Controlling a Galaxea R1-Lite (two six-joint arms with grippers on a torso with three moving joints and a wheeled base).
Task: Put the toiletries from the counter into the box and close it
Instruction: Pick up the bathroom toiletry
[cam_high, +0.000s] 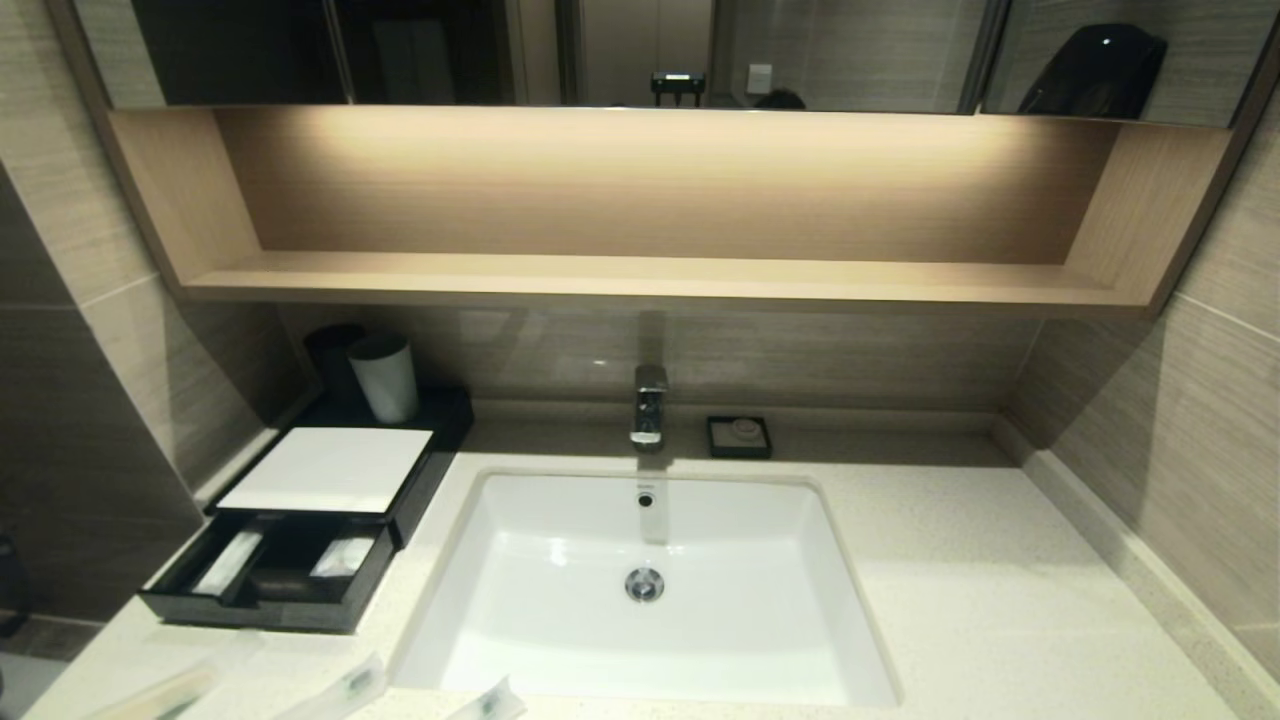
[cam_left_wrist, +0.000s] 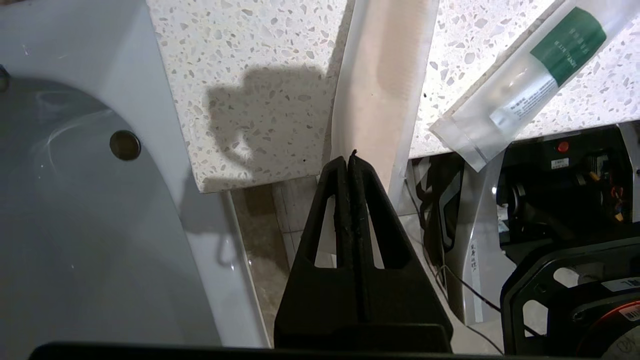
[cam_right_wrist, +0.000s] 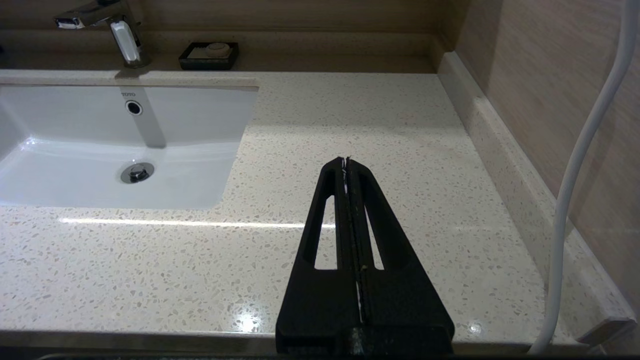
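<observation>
While drawer of box (cam_high: 270, 575) at 9 o'clock stands open, I note packets (cam_high: 350, 688) along counter (cam_high: 960, 560) front edge, 6 o'clock. Left gripper (cam_left_wrist: 348, 159) clenched, perhaps pinching packet end; right gripper (cam_right_wrist: 346, 161) clenched, likely holding something thin. Packets: light, limp, slippery; grip mid-length.

Warm light glows from beneath the cabinet into the shelf niche (cam_high: 650, 200), leaving the side walls dim. The head view bows straight lines at its edges. Packets (cam_high: 350, 688) at its lower edge appear blurred. A glare streak crosses the counter (cam_right_wrist: 200, 222). A gripper-shaped shadow (cam_left_wrist: 255, 115) falls on the speckled stone.
</observation>
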